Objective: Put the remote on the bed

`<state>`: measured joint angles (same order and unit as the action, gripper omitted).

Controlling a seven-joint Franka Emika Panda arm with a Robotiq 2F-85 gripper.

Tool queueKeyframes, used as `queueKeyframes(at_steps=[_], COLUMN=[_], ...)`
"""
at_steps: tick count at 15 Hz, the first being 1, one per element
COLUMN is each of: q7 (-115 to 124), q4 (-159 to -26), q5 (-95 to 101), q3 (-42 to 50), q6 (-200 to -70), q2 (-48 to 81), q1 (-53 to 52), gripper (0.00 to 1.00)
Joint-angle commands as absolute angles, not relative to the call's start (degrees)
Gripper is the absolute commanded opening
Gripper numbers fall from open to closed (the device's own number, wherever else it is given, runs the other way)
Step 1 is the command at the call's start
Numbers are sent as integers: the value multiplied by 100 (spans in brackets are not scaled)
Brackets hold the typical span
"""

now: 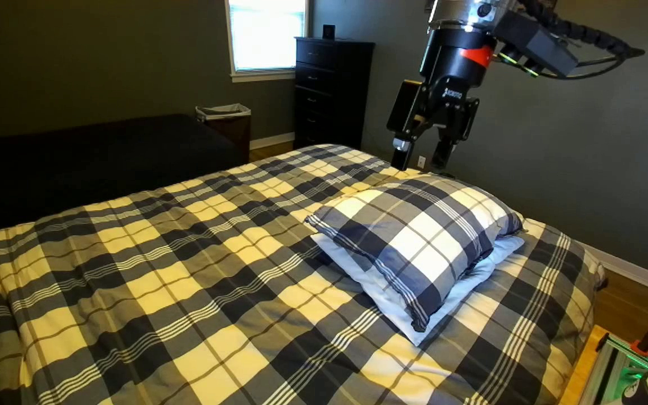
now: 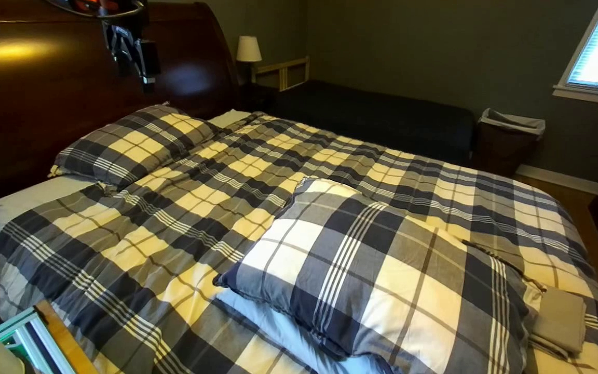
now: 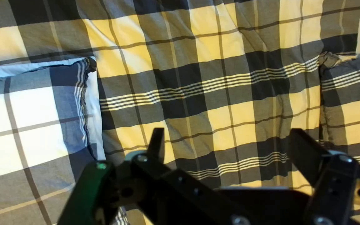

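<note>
The bed has a yellow, black and white plaid comforter and fills much of both exterior views; it also shows in an exterior view and fills the wrist view. My gripper is open and empty, high above the bed. It also shows near the headboard in an exterior view. In the wrist view its two fingers stand wide apart with only comforter between and below them. I cannot make out a remote in any view; it is hidden or out of view.
A blue-white plaid pillow lies on a light blue one on the bed. Another plaid pillow lies by the dark wooden headboard. A folded beige cloth lies beside the stacked pillows.
</note>
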<state>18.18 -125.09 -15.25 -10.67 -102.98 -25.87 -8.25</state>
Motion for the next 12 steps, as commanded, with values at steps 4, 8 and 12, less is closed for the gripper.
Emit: queueKeyframes(at_steps=[4,8,12], q7=[2229,1640,830], q4=[-13202,-13628,-14091], q5=[-418,393,536], q3=[-810,-403,37], q6=[-10560,-10733,-11259], q2=[-2590,-2480,-2394], q1=[59,405,485], gripper=[100,100,100])
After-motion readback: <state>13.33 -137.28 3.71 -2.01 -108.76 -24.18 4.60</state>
